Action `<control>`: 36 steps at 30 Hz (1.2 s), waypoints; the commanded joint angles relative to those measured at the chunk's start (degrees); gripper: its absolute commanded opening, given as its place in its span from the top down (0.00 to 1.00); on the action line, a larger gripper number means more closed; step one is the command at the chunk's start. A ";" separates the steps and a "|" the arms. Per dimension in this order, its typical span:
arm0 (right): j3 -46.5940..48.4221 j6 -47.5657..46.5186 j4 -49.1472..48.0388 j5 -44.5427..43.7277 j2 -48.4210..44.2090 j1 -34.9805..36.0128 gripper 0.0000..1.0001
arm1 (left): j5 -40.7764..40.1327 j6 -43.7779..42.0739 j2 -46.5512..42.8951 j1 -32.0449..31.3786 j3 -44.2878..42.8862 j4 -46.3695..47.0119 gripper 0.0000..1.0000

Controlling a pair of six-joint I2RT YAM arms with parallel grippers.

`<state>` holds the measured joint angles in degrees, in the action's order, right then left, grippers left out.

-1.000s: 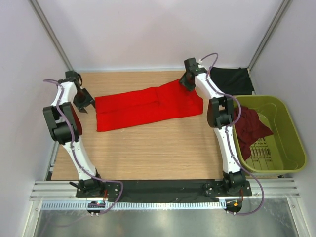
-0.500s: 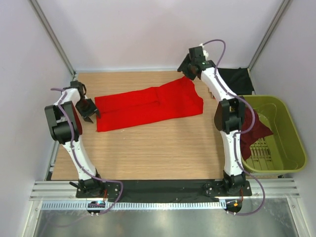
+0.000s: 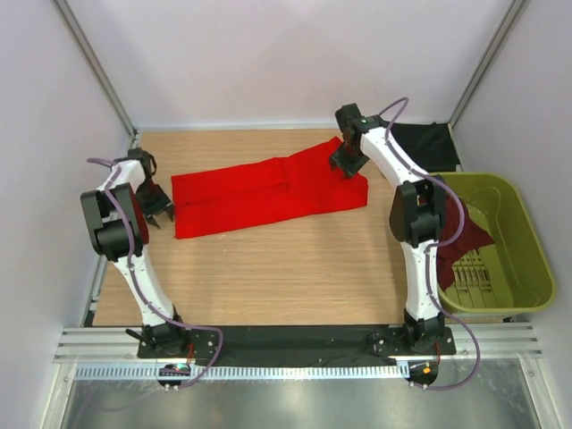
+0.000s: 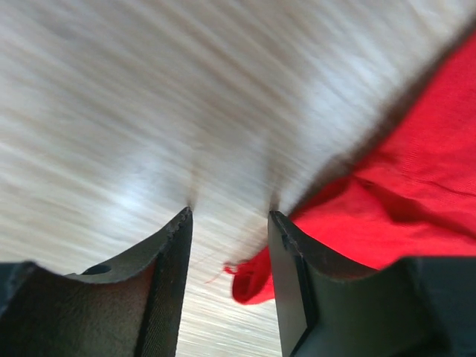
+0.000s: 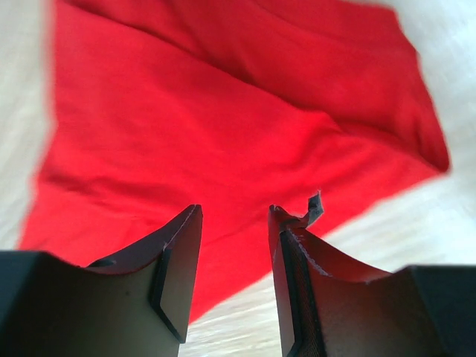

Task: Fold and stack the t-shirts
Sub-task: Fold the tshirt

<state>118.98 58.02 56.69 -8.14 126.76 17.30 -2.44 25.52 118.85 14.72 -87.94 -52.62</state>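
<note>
The bright red t-shirt (image 3: pixel 268 192) lies folded into a long band across the back half of the table. My left gripper (image 3: pixel 161 213) is at its left end, open; in the left wrist view (image 4: pixel 229 216) a loose corner of the red t-shirt (image 4: pixel 249 277) shows in the gap, ungripped. My right gripper (image 3: pixel 347 165) hovers open over the shirt's right end, with red cloth (image 5: pixel 223 126) below the fingers (image 5: pixel 234 210). A black t-shirt (image 3: pixel 427 145) lies at the back right. The dark maroon t-shirt (image 3: pixel 454 228) is bunched in the basket.
The olive-green plastic basket (image 3: pixel 509 268) stands off the table's right side, next to the right arm. White walls close the back and both sides. Bare wooden tabletop (image 3: pixel 268 277) stretches in front of the red shirt.
My left gripper slid toward the near left corner of the red shirt. My right gripper swung back and up, then came forward over the shirt's right end. The shirt has not moved.
</note>
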 commanded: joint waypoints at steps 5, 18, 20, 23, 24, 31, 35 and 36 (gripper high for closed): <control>3.28 13.68 13.54 -5.30 3.40 3.26 0.52 | -1.45 1.56 -7.84 0.22 -3.72 0.93 0.52; 2.13 15.98 4.93 -6.97 7.80 4.06 0.53 | 22.13 0.06 9.02 -6.46 -22.35 12.28 0.53; 1.96 16.42 4.84 -8.03 8.32 3.80 0.52 | 19.42 -0.12 12.45 -6.46 -25.33 9.66 0.53; 1.43 16.86 4.49 -8.82 9.03 3.88 0.52 | 11.02 -0.30 15.18 -6.37 -26.84 5.88 0.52; 1.08 16.52 3.18 -8.47 9.55 3.88 0.52 | 9.83 -0.29 15.45 -6.11 -26.50 5.78 0.50; -3.48 9.93 -4.20 -9.70 9.65 3.88 0.52 | 1.14 -0.03 17.56 -4.18 -24.82 0.16 0.50; -4.20 1.77 -11.93 -11.18 8.94 3.88 0.52 | -4.66 1.02 14.50 -4.09 -19.39 -1.61 0.50; -3.58 0.79 -12.12 -11.46 9.12 3.79 0.52 | -4.68 1.29 13.53 -4.09 -17.98 -1.52 0.50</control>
<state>116.07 65.41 52.71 -15.38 135.76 21.41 2.98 26.96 133.21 9.21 -111.26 -47.05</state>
